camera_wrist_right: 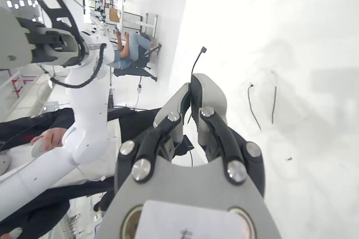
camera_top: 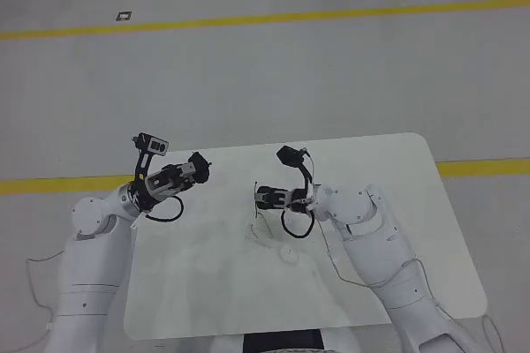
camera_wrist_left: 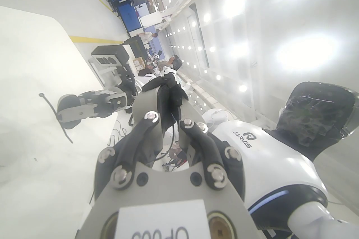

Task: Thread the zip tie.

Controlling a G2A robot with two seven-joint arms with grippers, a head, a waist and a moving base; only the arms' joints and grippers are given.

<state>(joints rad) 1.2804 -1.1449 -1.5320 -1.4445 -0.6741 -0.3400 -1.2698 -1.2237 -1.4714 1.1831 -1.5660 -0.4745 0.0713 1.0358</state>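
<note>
Desk [camera_top: 406,221] white, rounded corners. My left claw [camera_top: 200,165] hangs over the desk's 10 o'clock corner, aimed roughly at 3 o'clock, tips pressed together. My right claw [camera_top: 261,199] is above the desk a little toward 10 o'clock from the middle, aimed at 9 o'clock and facing the left claw, the two well apart.

Right claw is clamped on the zip tie [camera_wrist_right: 196,60], pinched partway along the strap. The head end sticks out past my fingertips and the tail pokes out the other side of the pads. The tie is up off the desk. In the top view it runs about 12 to 6 o'clock, crosswise to the claw.

At 6 o'clock from my right claw, one loose tie [camera_wrist_right: 249,102] lies flat on the desk, slightly curved. A second loose tie [camera_wrist_right: 274,105] lies just beside it, straighter, not touching. A small dark scrap [camera_wrist_right: 289,159] sits on the desk near them, apart from both.
</note>
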